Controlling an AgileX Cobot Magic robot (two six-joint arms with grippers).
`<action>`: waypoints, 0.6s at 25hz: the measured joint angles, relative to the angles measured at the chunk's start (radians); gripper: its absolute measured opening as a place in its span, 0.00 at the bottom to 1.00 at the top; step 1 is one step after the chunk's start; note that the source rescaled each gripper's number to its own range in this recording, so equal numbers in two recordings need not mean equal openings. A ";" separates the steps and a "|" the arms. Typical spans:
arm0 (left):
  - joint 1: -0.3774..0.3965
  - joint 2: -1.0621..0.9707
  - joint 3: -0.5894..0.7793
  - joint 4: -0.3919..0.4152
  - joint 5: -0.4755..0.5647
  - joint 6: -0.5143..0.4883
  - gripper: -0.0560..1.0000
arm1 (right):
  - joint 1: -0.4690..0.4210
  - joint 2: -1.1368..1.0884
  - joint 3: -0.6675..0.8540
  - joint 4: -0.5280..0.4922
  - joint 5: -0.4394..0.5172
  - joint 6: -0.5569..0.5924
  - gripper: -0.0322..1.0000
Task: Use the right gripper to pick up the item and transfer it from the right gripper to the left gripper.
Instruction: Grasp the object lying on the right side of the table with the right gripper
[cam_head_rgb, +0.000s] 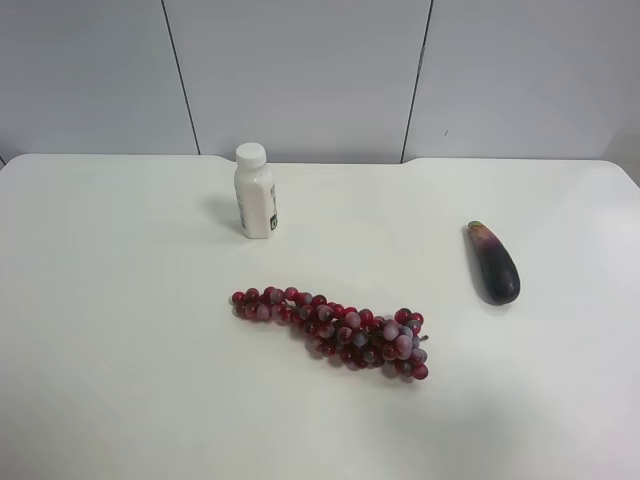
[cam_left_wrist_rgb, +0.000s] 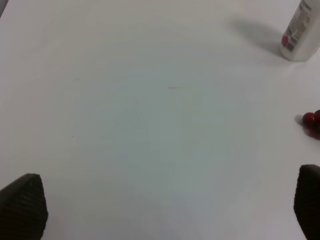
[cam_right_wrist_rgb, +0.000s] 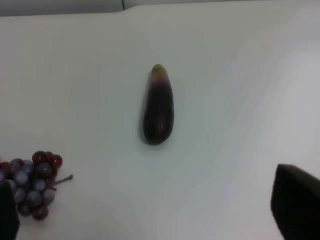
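Note:
The dark purple toy eggplant lies flat on the white table at the exterior high view's right, its yellow-green tip pointing toward the back wall. In the right wrist view the eggplant lies ahead of my right gripper, whose fingertips stand wide apart; it is open, empty and well short of the eggplant. My left gripper is open and empty over bare table; one fingertip shows at each bottom corner. Neither arm shows in the exterior high view.
A bunch of red grapes lies mid-table, also in the right wrist view, with a few grapes in the left wrist view. A white bottle stands upright behind the grapes, also in the left wrist view.

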 joint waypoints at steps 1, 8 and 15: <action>0.000 0.000 0.000 0.000 0.000 0.000 1.00 | 0.000 0.000 0.000 0.000 0.000 0.000 1.00; 0.000 0.000 0.000 0.000 0.000 0.000 1.00 | 0.000 0.000 0.000 0.000 0.000 0.000 1.00; 0.000 0.000 0.000 0.000 0.000 0.000 1.00 | 0.000 0.000 0.000 0.000 0.000 0.000 1.00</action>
